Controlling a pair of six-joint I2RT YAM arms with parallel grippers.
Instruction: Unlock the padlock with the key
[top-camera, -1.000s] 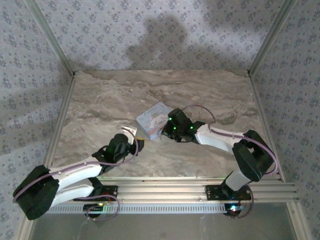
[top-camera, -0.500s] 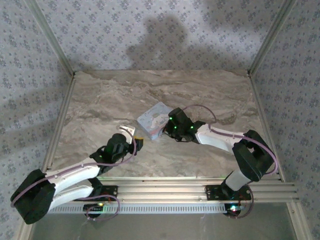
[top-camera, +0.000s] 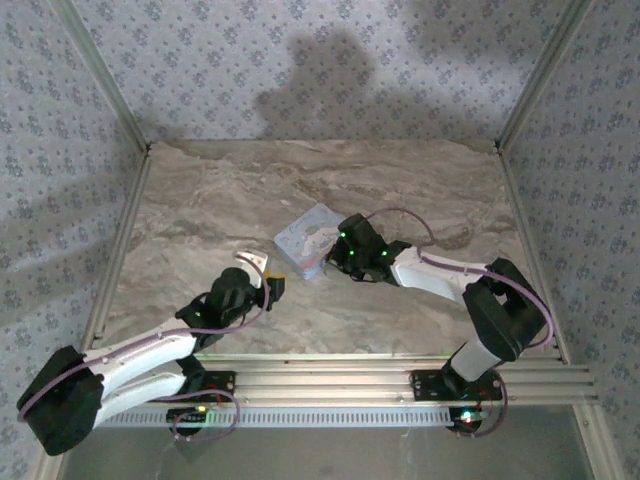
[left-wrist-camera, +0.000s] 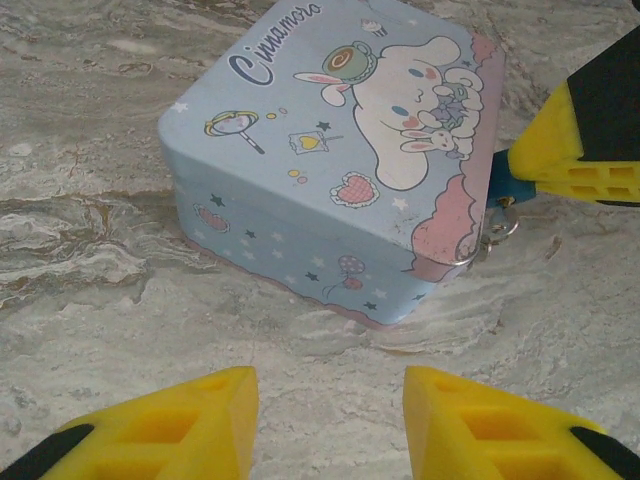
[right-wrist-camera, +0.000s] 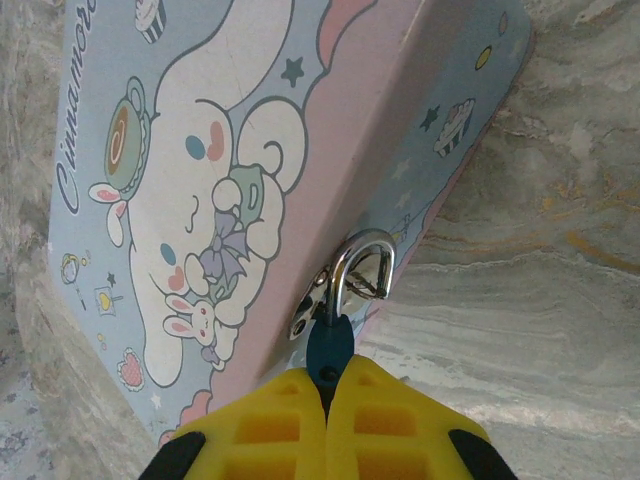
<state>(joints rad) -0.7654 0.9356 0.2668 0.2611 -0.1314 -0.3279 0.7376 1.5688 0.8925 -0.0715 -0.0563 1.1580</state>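
Note:
A light-blue Cinnamoroll tin (top-camera: 305, 238) sits mid-table, one corner toward the left wrist camera (left-wrist-camera: 340, 150). A small padlock with a blue body (right-wrist-camera: 330, 345) and a silver shackle (right-wrist-camera: 365, 255) hangs through the tin's hasp. My right gripper (right-wrist-camera: 327, 400) is shut on the padlock's blue body, its yellow fingers (left-wrist-camera: 590, 140) at the tin's right corner. My left gripper (left-wrist-camera: 330, 420) is open above bare marble just short of the tin, with nothing between its fingers. From above, the left gripper (top-camera: 262, 280) sits near-left of the tin and the right gripper (top-camera: 335, 262) against its near-right side.
The marble tabletop (top-camera: 200, 210) is walled by patterned panels with metal corner posts (top-camera: 115, 100). An aluminium rail (top-camera: 400, 375) runs along the near edge by the arm bases. Open marble lies left of and behind the tin.
My left arm has barely moved. The right gripper and the tin have stayed put.

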